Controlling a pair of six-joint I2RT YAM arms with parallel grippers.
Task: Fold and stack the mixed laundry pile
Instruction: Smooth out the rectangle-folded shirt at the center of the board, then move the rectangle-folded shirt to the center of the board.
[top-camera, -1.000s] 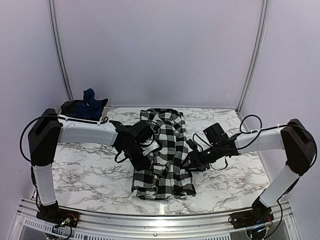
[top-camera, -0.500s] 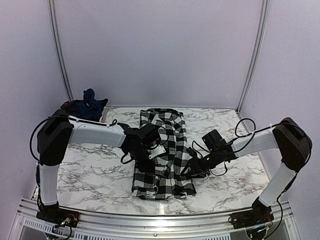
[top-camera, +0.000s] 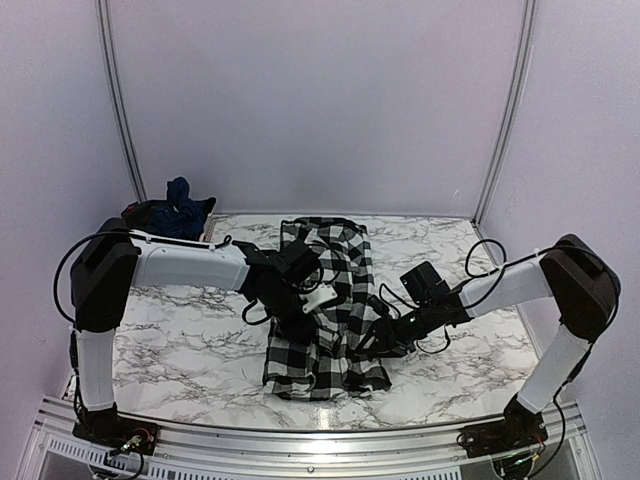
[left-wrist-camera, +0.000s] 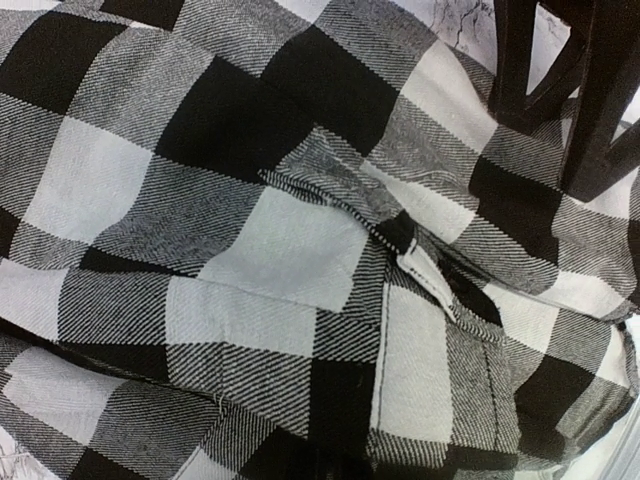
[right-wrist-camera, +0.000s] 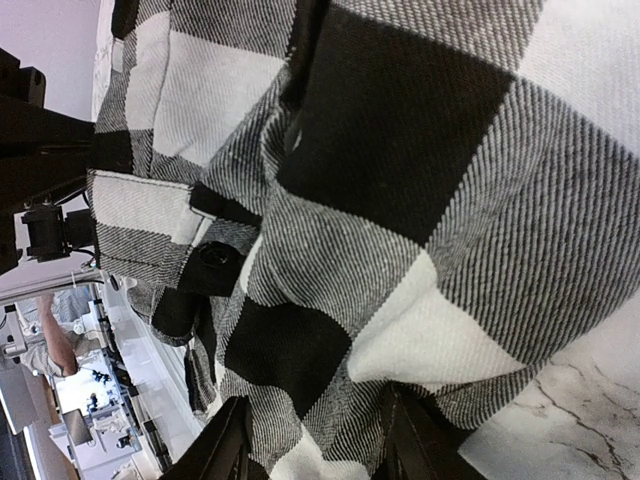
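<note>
While the black-and-white large-check cloth shirt (top-camera: 325, 300) lies rumpled mid-bench and the dark blue cloth heap (top-camera: 172, 212) waits far left, nothing is folded: my left pincer (top-camera: 300, 322) is closed over the shirt's middle, my right pincer (right-wrist-camera: 315, 425) straddles its hem, grip unclear.

— Where is there room on the table (top-camera: 170, 335)?
— Bare marble at the lower left and along the right of the top view. The checked shirt (top-camera: 325, 300) fills the middle, front to back.
— What stands in the way?
— The left arm (top-camera: 190, 265) reaches low over the shirt from the left, and the right arm (top-camera: 500, 285) from the right. A heap of dark clothes (top-camera: 170, 215) sits in the upper-left corner.
</note>
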